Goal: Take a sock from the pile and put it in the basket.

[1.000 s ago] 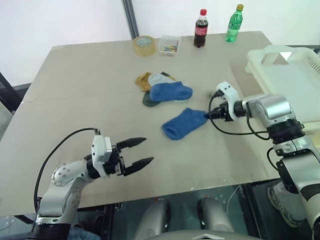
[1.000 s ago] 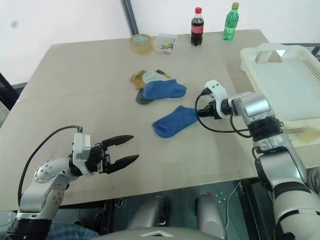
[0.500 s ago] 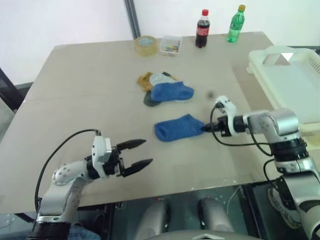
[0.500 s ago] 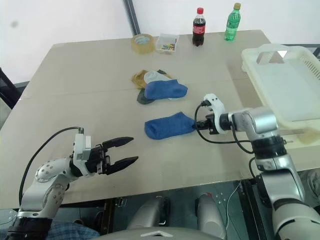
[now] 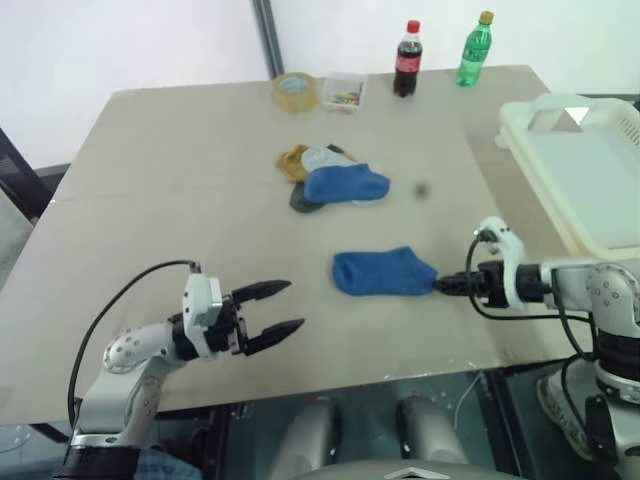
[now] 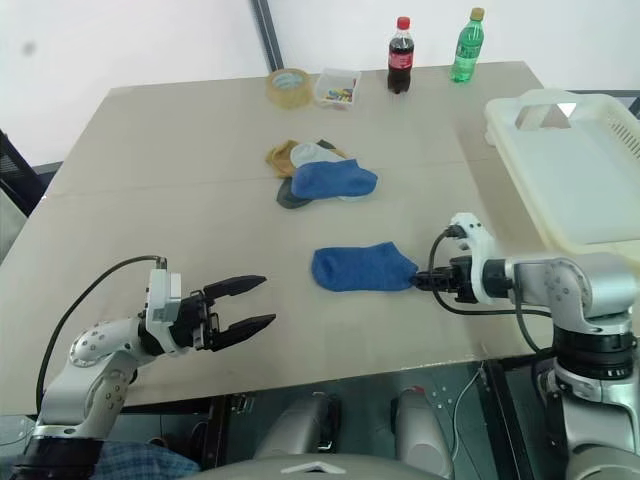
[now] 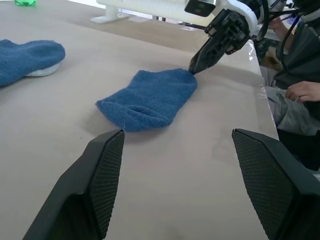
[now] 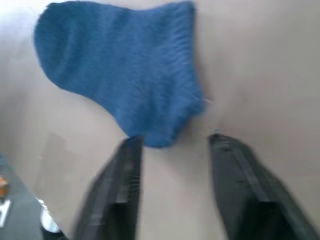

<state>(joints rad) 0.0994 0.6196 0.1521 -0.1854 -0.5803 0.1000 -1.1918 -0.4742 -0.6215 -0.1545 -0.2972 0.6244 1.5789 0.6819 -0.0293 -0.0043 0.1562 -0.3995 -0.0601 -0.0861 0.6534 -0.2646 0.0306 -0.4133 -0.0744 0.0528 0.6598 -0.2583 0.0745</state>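
Observation:
The pile (image 5: 330,175) of mixed-colour socks lies mid-table, a bright blue one on top. One blue sock (image 5: 383,272) lies flat by itself nearer the front edge. My right gripper (image 5: 445,284) sits low at that sock's right end. In the right wrist view its fingers (image 8: 125,170) stand apart, open, with the sock's (image 8: 125,65) end just ahead of the gap and not pinched. The cream basket (image 5: 580,170) stands at the table's right side. My left gripper (image 5: 285,308) hovers open and empty at the front left, and its wrist view looks across at the sock (image 7: 150,97).
At the table's far edge are a tape roll (image 5: 296,91), a small clear box (image 5: 343,89), a cola bottle (image 5: 406,59) and a green bottle (image 5: 474,48). A person's hand (image 7: 300,91) rests beyond the table's front edge. Bare tabletop lies between the lone sock and the basket.
My right gripper dragged the blue sock toward the front edge and to the right, then opened off its end. The left arm has stayed still.

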